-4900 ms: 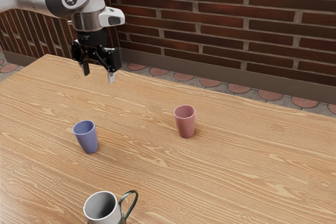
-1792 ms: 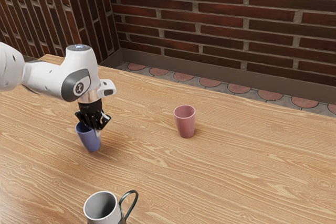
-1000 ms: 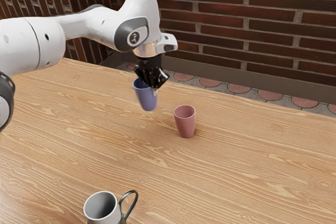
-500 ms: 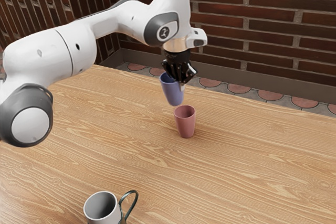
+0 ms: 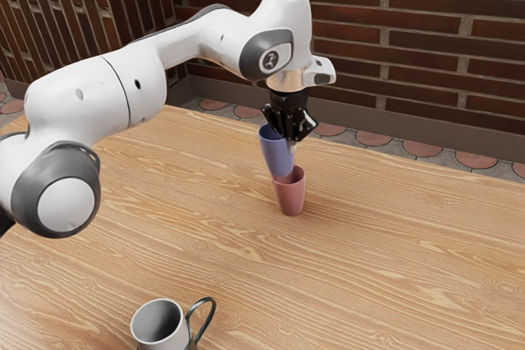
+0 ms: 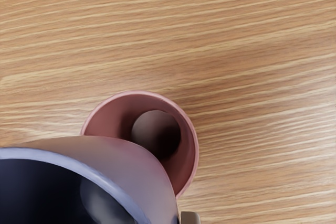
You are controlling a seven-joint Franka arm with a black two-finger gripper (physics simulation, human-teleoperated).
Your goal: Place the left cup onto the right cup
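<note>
- Light wooden table (image 5: 394,268): broad bare planks lie open all around the cups.
- Black end effector (image 5: 289,130): clamped on the rim of the tilted blue plastic cup (image 5: 277,153), whose base meets the mouth of the upright pink plastic cup (image 5: 290,196).
- Grey metal mug (image 5: 160,324): at the table's near edge, well apart.

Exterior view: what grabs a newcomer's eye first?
The big white arm reaches in from the exterior view's left, its gripper shut on a tilted blue cup whose base is at the pink cup's mouth, mid-table. Next, the grey mug at the near edge.
</note>
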